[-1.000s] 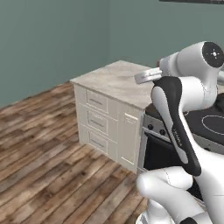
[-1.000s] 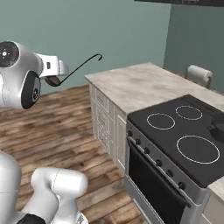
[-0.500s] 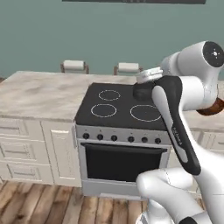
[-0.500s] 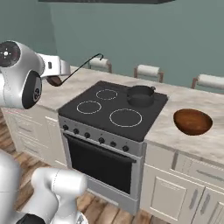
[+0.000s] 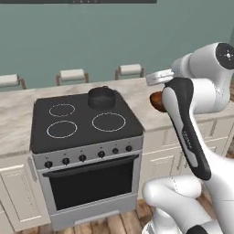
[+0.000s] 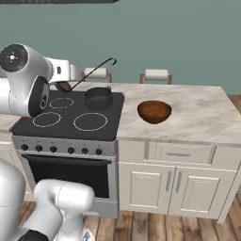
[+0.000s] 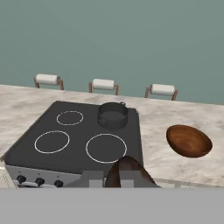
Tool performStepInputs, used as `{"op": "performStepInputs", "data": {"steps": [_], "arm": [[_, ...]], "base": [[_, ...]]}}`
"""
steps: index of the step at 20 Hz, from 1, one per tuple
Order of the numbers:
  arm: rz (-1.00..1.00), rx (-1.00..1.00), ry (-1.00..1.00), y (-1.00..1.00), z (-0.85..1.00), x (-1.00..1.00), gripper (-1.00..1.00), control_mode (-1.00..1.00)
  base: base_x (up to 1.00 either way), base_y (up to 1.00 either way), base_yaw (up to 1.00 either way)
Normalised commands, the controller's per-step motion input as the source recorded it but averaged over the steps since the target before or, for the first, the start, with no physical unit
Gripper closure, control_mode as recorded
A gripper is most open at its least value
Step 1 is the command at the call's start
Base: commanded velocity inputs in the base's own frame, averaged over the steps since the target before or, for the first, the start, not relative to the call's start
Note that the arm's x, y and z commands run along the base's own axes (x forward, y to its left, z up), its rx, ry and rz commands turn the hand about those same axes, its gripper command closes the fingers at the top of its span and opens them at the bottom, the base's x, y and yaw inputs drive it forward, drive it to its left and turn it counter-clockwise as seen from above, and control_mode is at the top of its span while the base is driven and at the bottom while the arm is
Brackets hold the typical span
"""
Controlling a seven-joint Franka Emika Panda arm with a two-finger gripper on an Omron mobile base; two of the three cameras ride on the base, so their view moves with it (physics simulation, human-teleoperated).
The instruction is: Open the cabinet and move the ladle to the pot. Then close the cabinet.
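Hand (image 6: 62,84) is clamping the ladle (image 6: 96,70) by its bowl, hovering in front of the stove (image 6: 66,117). Handle is sticking up and right, short of the pot (image 6: 98,97) on the far right burner. Brown bowl (image 6: 154,111) is sitting on the worktop (image 6: 197,115), right of the stove.

The black ladle (image 6: 89,75) hangs in the air in front of the stove, its thin handle slanting up to a hooked tip. The dark pot (image 6: 98,97) sits on the stove's back right burner, empty.
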Motion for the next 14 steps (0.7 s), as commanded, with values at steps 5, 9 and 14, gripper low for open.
{"op": "performStepInputs", "data": {"steps": [5, 9, 14], "arm": [[0.00, 0.00, 0.00, 0.00, 0.00, 0.00, 1.00, 1.00], [0.00, 0.00, 0.00, 0.00, 0.00, 0.00, 1.00, 1.00], [0.00, 0.00, 0.00, 0.00, 0.00, 0.00, 1.00, 1.00]], "base": [[0.49, 0.71, -0.04], [0.84, 0.22, 0.00], [1.00, -0.05, 0.03]]}}
